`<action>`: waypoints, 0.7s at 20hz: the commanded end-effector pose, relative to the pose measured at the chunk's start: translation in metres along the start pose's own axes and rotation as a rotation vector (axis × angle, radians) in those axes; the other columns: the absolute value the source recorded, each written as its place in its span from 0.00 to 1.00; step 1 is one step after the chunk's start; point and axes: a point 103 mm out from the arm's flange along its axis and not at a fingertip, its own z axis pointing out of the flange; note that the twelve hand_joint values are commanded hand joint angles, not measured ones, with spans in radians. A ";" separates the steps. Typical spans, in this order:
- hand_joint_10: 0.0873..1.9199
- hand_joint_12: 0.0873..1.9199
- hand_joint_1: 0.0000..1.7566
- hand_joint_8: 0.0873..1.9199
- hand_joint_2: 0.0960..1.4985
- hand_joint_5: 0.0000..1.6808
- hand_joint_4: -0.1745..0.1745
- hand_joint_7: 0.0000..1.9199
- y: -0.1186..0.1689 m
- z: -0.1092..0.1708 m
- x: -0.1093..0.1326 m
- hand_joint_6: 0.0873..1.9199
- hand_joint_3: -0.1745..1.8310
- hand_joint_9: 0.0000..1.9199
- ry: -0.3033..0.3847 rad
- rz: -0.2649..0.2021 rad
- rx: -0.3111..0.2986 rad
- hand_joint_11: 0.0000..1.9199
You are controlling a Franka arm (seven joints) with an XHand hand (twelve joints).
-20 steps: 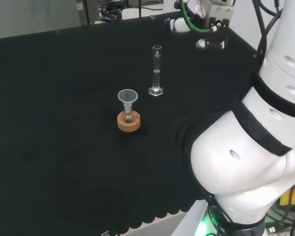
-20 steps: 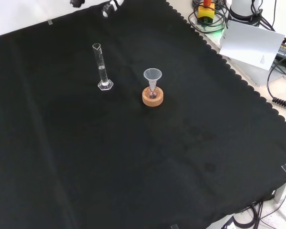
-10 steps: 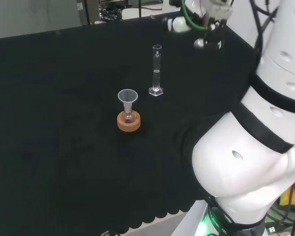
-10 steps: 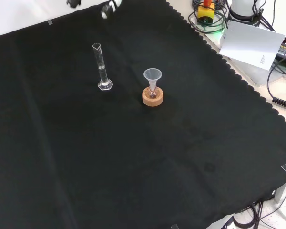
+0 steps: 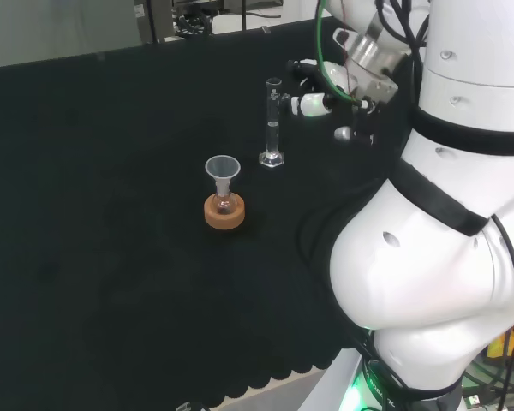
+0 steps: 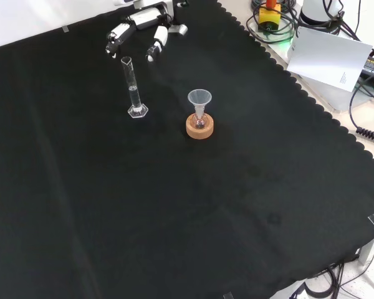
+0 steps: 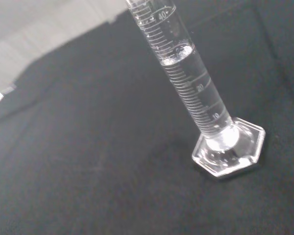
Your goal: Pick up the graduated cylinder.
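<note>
In the head view, the funnel (image 5: 222, 167) sits in a small flask on a cork ring (image 5: 224, 212), left of and nearer than the cylinder (image 5: 273, 122); whether the flask holds anything I cannot tell. The cylinder stands upright on the tabletop (image 5: 86, 257) on its hexagonal foot; the wrist view shows clear liquid filling it to roughly two thirds of the marked scale. Just right of it the robot hand (image 5: 321, 103) hangs near its upper half, fingers spread and fairly straight, holding nothing and apart from the glass; in the front view the fingers (image 6: 158, 42) straddle the space just beyond its lip.

The cylinder looks light, stiff, smooth and breakable; being tall on a small foot, it probably tips at a sideways knock, and the liquid would spill. The best hold is likely around the tube at about mid-height, above the liquid line or near it, fingers on one side and thumb opposite, keeping it vertical while lifting.
</note>
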 end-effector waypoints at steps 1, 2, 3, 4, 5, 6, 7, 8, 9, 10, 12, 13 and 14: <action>0.28 0.69 0.40 0.28 0.53 0.23 0.45 0.13 0.000 0.019 -0.011 0.00 0.21 0.25 0.201 -0.078 -0.088 0.13; 0.28 0.69 0.40 0.28 0.53 0.22 0.46 0.12 0.001 0.022 -0.012 0.00 0.22 0.24 0.216 -0.083 -0.085 0.13; 0.27 0.69 0.40 0.27 0.52 0.22 0.46 0.12 0.002 0.024 -0.013 0.00 0.22 0.24 0.233 -0.087 -0.083 0.13; 0.27 0.69 0.41 0.27 0.52 0.21 0.46 0.11 0.003 0.026 -0.014 0.00 0.22 0.24 0.243 -0.090 -0.087 0.12; 0.27 0.69 0.42 0.27 0.51 0.21 0.46 0.11 0.004 0.029 -0.015 0.00 0.22 0.23 0.250 -0.093 -0.090 0.12; 0.27 0.69 0.42 0.27 0.50 0.21 0.46 0.12 0.005 0.032 -0.016 0.00 0.23 0.24 0.260 -0.095 -0.091 0.12; 0.27 0.69 0.43 0.27 0.49 0.21 0.46 0.13 0.006 0.035 -0.017 0.00 0.25 0.24 0.268 -0.096 -0.090 0.12; 0.26 0.69 0.44 0.27 0.48 0.22 0.46 0.14 0.007 0.038 -0.018 0.00 0.26 0.25 0.276 -0.098 -0.088 0.12; 0.26 0.69 0.45 0.27 0.47 0.22 0.46 0.15 0.008 0.041 -0.019 0.00 0.27 0.26 0.282 -0.100 -0.087 0.12; 0.26 0.69 0.45 0.27 0.46 0.23 0.46 0.16 0.009 0.044 -0.019 0.00 0.29 0.26 0.287 -0.101 -0.088 0.12; 0.26 0.69 0.46 0.27 0.45 0.24 0.47 0.17 0.012 0.048 -0.020 0.00 0.30 0.27 0.307 -0.106 -0.091 0.13; 0.26 0.69 0.48 0.27 0.45 0.24 0.47 0.17 0.014 0.050 -0.021 0.00 0.31 0.27 0.320 -0.109 -0.091 0.13; 0.26 0.68 0.50 0.27 0.44 0.24 0.47 0.17 0.016 0.052 -0.021 0.00 0.32 0.28 0.340 -0.113 -0.088 0.14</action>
